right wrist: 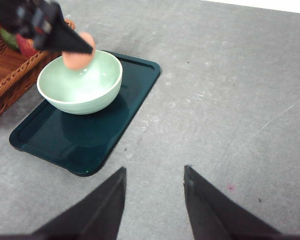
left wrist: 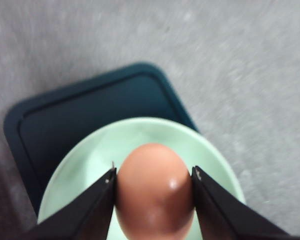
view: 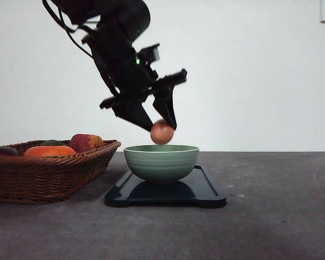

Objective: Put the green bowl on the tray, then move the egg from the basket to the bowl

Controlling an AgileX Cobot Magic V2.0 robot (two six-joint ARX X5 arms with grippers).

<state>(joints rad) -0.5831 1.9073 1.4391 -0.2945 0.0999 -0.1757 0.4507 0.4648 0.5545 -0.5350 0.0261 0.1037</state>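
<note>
**Egg over the bowl, release pending**

Egg (view: pixel 162 132) sits pinched in the left end effector (view: pixel 161 125), at centre of the front view, just above the rim of the green bowl (view: pixel 161 162) and not yet inside it. In the left wrist view the two black fingers (left wrist: pixel 92 210) press on opposite sides of the egg's shell w/ the pale bowl interior directly beneath, so the drop line looks centred enough. Grip is across the egg's narrower width, prob. so the fingers close on a shorter span and the egg can't roll out sideways.

Bowl already stands on the tray (view: pixel 206 194), near the tray's middle in the front view; step one looks done. The tray lies flat on the grey desk (view: pixel 276 216), just right of the basket (view: pixel 43 179), which fills the lower left of the front view and holds other produce, incl. an orange item and a reddish one. Short haul basket→bowl is likely why they're set so close.

Right end effector (right wrist: pixel 155 200) appears at the bottom of the right wrist view, jaws spread, holding nothing, well apart from the tray, parked clear of the left arm's path.

Next move, as I judge it: lower the egg further into the bowl before opening, since a release from rim height risks a crack.
</note>
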